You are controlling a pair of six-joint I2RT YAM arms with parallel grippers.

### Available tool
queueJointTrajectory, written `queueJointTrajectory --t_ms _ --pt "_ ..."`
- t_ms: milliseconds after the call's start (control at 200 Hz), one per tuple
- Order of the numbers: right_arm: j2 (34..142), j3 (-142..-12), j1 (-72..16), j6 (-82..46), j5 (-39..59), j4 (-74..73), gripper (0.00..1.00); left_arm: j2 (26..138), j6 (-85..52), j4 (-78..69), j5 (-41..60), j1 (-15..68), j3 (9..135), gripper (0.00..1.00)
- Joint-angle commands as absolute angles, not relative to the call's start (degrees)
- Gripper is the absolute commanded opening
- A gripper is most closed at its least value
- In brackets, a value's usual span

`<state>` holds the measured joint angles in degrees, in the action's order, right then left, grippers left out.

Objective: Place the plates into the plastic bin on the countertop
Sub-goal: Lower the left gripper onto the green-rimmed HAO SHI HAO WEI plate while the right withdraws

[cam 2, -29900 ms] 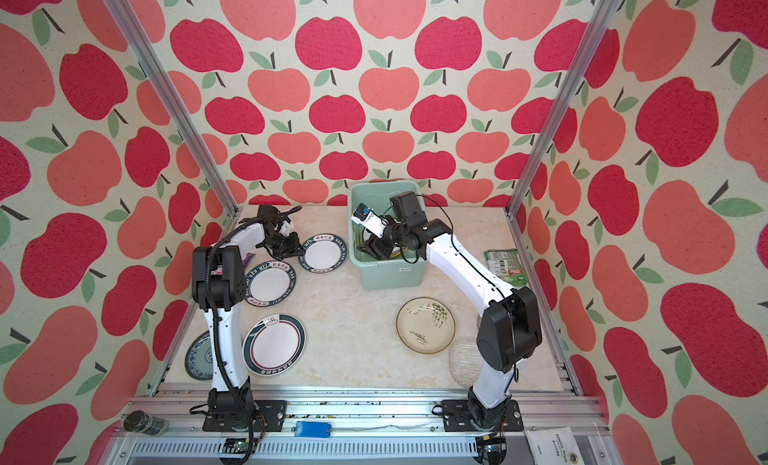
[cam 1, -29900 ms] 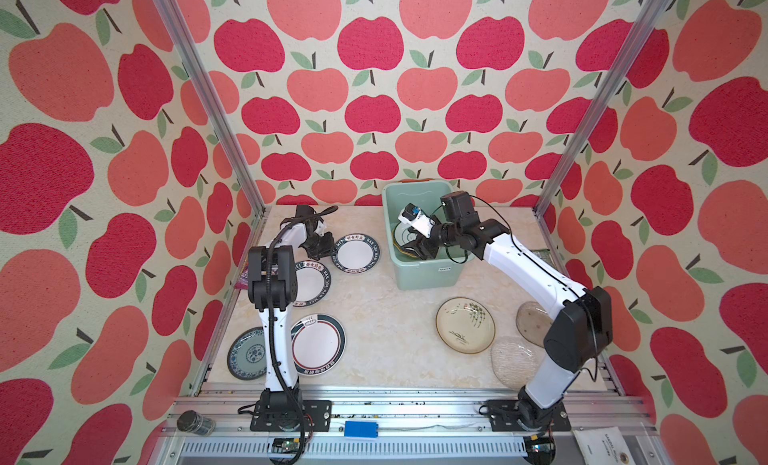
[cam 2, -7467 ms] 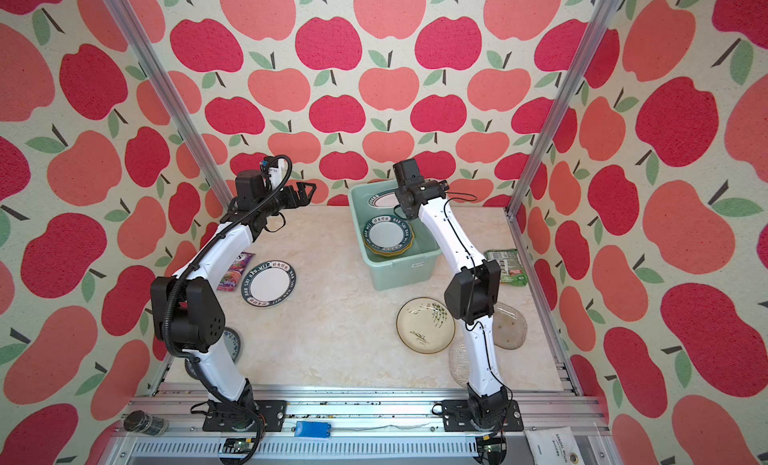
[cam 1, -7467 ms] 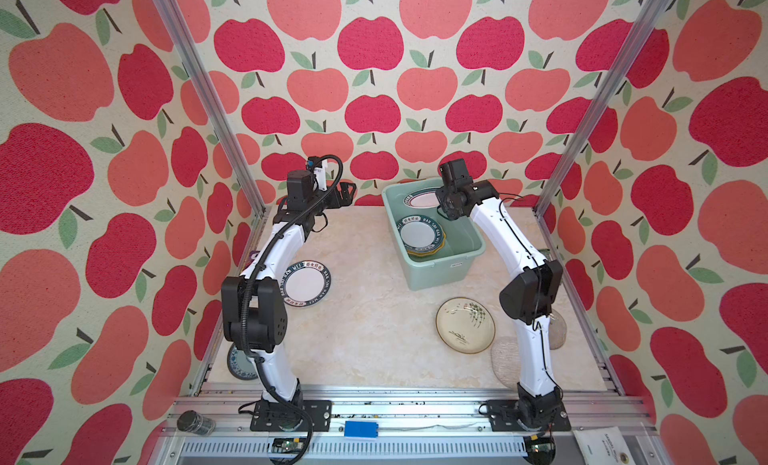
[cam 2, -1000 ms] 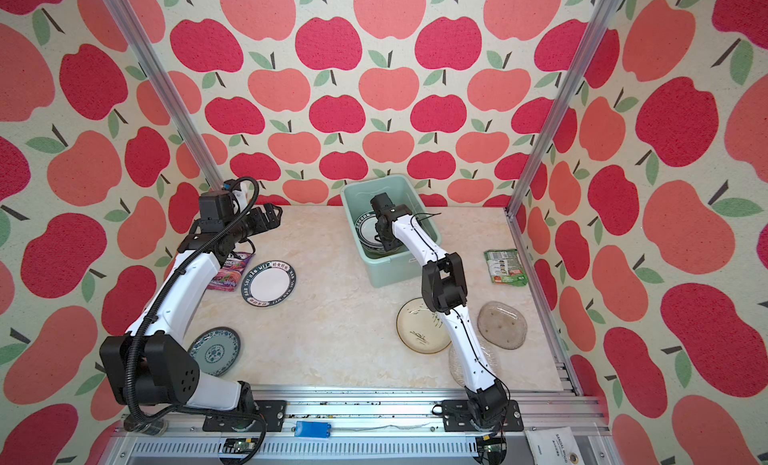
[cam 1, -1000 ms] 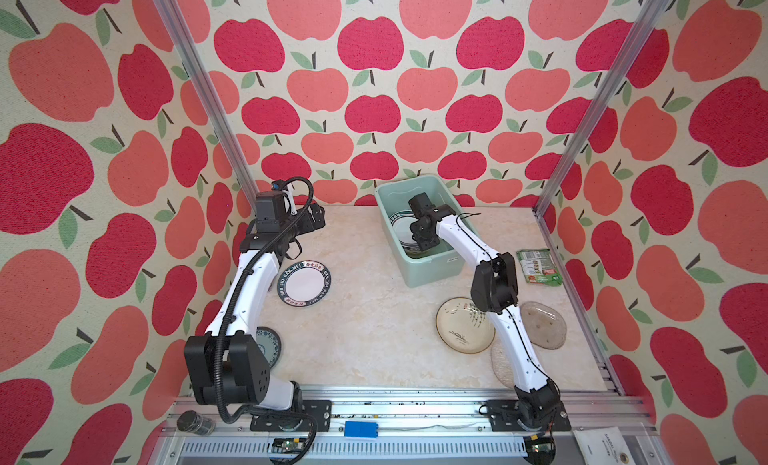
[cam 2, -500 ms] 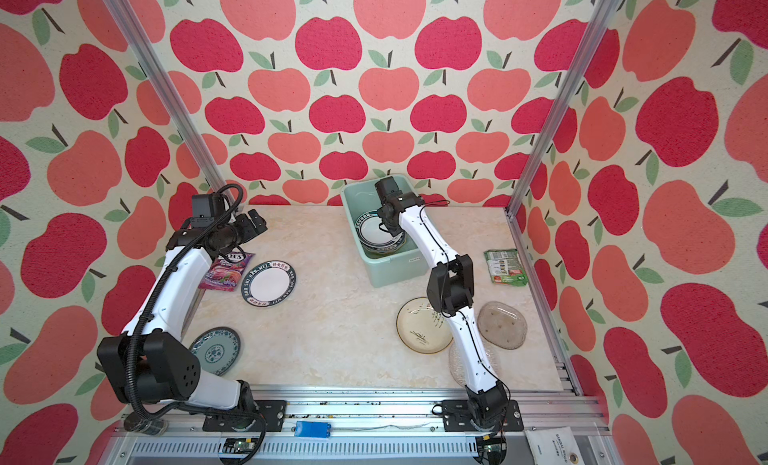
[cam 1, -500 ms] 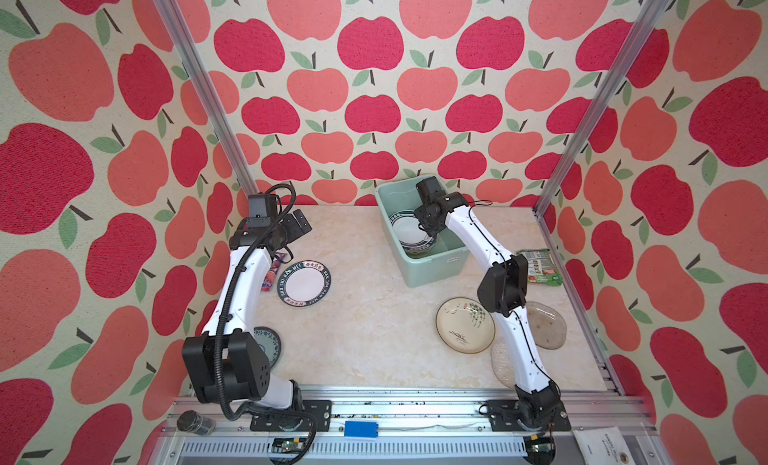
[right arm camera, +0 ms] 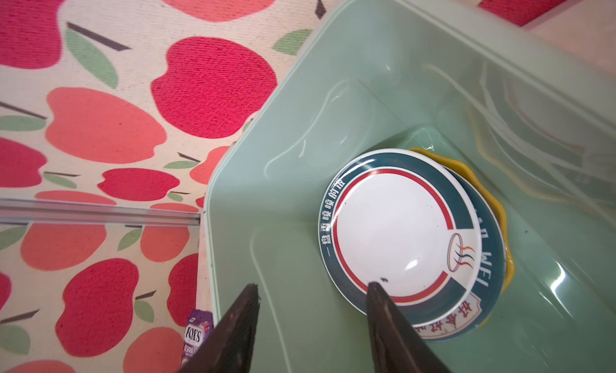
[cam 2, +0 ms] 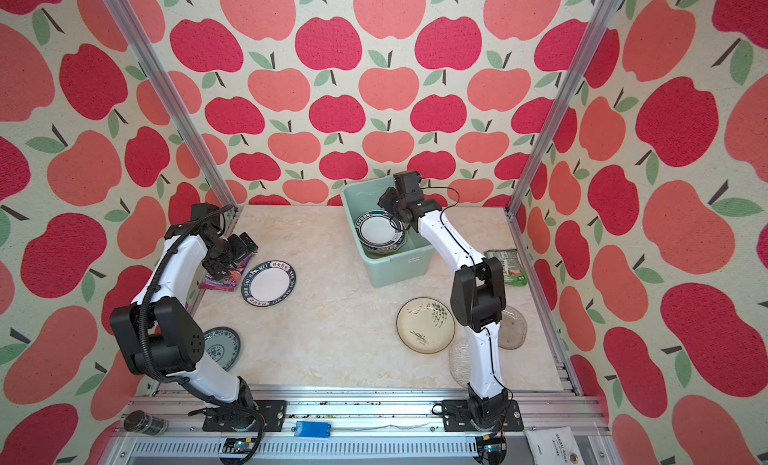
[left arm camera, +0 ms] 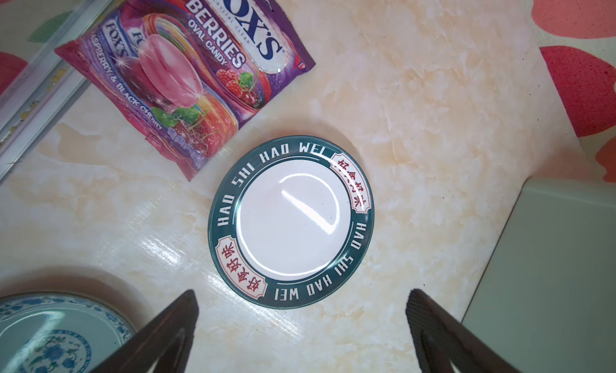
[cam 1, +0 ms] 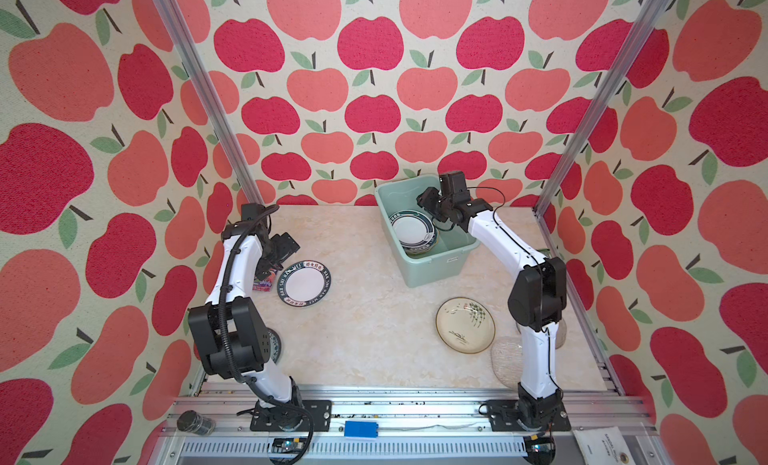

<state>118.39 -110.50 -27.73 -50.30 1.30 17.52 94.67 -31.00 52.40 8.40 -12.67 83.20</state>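
The bin [cam 1: 432, 272] sits far back, with plates [right arm camera: 393, 228] stacked inside. A lettered plate [cam 1: 304, 282] lies left, just beside a purple packet [cam 2: 226, 276]. The left gripper [left arm camera: 301, 293] hangs wide apart above it. The right gripper [right arm camera: 311, 284] is spread and empty over the bin.

A purple Fox's Berries candy packet [left arm camera: 186, 78] lies flat at the left edge of the surface [cam 2: 332, 317], a green snack packet [cam 2: 509, 267] at its right edge, and apple-printed walls [cam 2: 374, 89] stand round three sides.

Left gripper [left arm camera: 300, 296] spread wide; right gripper [right arm camera: 313, 286] parted, empty.
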Motion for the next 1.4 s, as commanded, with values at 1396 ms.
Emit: queueJointTrajectory --t_ms 1396 --pt "100.9 -87.4 -30.3 -35.1 29.6 -5.9 0.51 101.0 -27.2 24.1 21.6 -18.8 56.7 0.73"
